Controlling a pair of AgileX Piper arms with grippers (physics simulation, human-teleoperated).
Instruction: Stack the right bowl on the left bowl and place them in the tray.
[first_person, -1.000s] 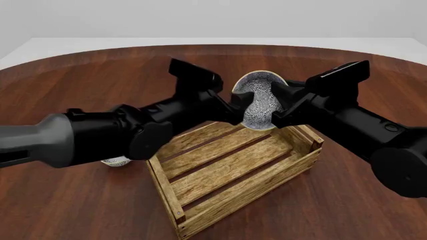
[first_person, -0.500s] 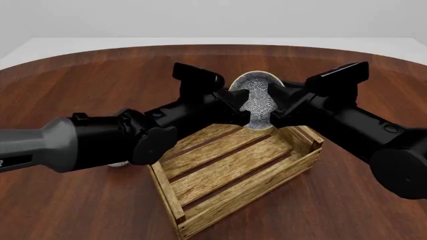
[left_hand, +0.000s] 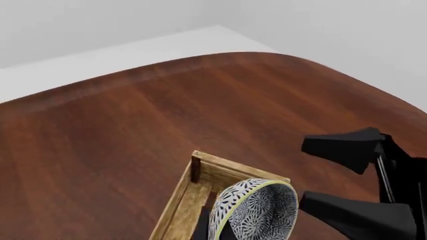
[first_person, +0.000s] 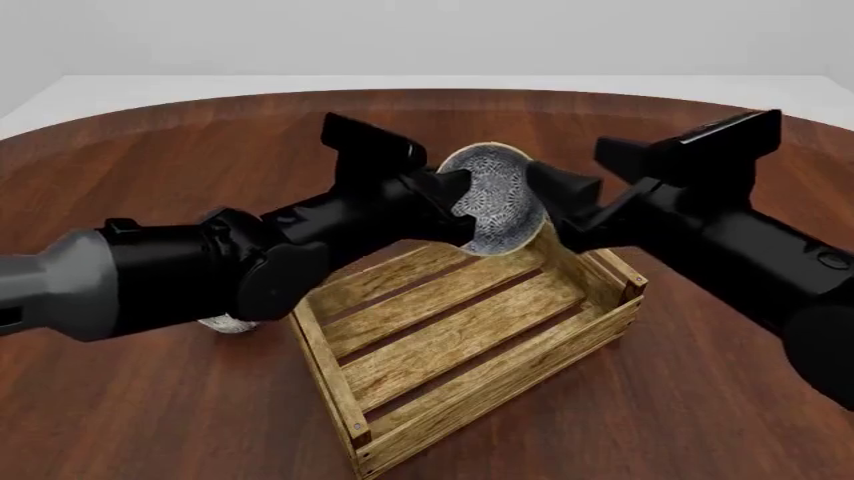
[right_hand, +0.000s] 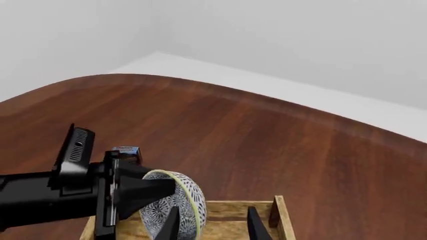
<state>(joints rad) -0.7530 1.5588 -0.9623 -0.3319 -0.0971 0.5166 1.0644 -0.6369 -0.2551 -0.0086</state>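
- Black-and-white patterned bowl (first_person: 497, 205) is held off the table (first_person: 200, 150), tipped on its side, above the far corner of the tray (first_person: 467, 405); none of it touches the slats.
- It is gripped at the rim by the left gripper (first_person: 451, 195), whose fingers appear closed on the wall, one reaching inside the bowl.
- The right gripper (right_hand: 212, 226) is seen with its fingers spread and nothing between them, just beside the bowl.
- A pale rounded thing (first_person: 230, 323), probably the other bowl, is partly hidden under the left arm on the table beside the tray; whether it is one cannot be confirmed.
- The step in hand is judged to be carrying the held bowl.
- Before lowering, the bowl should be levelled so its mouth faces up; a sideways release would likely let it roll or catch the tray wall.
- The rim pinch is shallow, so wrist rotation should be made slowly.
- The right arm should be kept clear of the left arm's path.
- If stacking is intended first, the bowl should be centred over the other one before being freed.
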